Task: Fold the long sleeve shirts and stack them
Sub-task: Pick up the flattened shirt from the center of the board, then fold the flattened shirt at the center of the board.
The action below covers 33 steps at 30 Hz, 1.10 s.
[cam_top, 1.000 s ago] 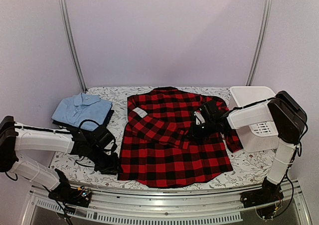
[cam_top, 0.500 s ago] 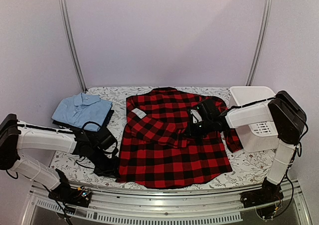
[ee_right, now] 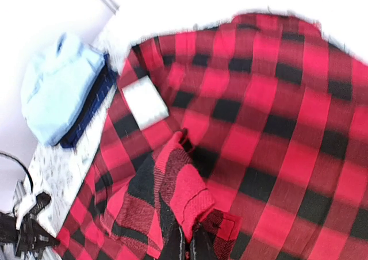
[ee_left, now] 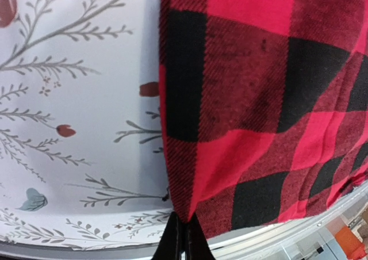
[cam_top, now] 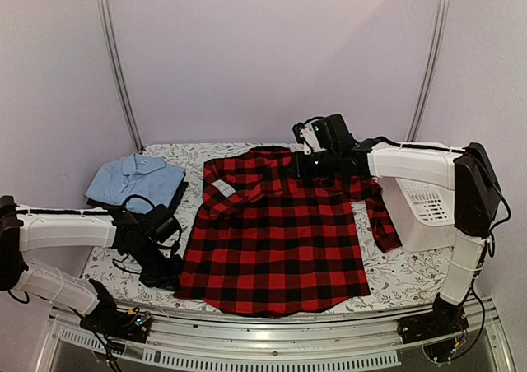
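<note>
Blue cloth comes first on my overhead feed: the light blue collared shirt (cam_top: 132, 179) lies folded on top of the dark navy garment (cam_top: 174, 194), beyond the left gripper (cam_top: 169, 271) and a little to its left. From above I cannot tell how that gripper's jaws stand, because its black body hides them. My left wrist feed settles it: the jaws are pressed together on the very corner of the flannel shirt (ee_left: 259, 99), the hem pinched between the fingertips (ee_left: 172, 245). The flowered tablecloth (ee_left: 75, 127) spreads ahead and left of the jaws, the red-and-black check ahead and right of them. A metal rail (ee_left: 276, 243) runs just right of the jaws.

Overhead, the flannel shirt (cam_top: 276, 240) lies spread between my two grippers, its near left corner at the left jaws and its upper part gathered at the right gripper (cam_top: 303, 165). That view shows the right arm reaching across the collar end but not the grip itself. The right wrist feed does: the jaws are closed narrow on a raised ridge of the flannel shirt (ee_right: 181, 185). Ahead of these jaws a white label (ee_right: 144, 102) lies on the check. Farther ahead and left I see the light blue collared shirt (ee_right: 54, 87) over the dark navy garment (ee_right: 92, 107). Only the overhead feed shows the white plastic basket (cam_top: 424, 199), right of the right jaws, with one sleeve lying beside it.
</note>
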Available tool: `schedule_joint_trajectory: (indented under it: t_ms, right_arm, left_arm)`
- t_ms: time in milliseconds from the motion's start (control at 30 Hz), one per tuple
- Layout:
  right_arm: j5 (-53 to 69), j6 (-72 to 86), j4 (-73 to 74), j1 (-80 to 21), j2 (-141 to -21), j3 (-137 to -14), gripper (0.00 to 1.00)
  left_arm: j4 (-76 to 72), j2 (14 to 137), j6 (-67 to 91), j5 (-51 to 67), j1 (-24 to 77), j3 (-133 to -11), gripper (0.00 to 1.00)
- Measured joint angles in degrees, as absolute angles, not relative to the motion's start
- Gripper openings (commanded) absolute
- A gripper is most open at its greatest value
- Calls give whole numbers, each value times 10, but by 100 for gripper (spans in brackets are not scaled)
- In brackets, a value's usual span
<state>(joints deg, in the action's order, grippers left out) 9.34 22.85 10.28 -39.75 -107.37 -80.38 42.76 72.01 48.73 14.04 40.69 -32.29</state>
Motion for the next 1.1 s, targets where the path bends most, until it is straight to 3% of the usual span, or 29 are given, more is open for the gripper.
schedule_joint_trajectory:
  t_ms: [500, 1100]
  right_arm:
    - [-133, 13, 112, -397, -1124, -1099, 0]
    - [-256, -86, 80, -353, -1129, -1113, 0]
  left_arm:
    - [459, 745, 402, 148, 444, -434, 0]
    - [466, 882, 292, 222, 532, -615, 0]
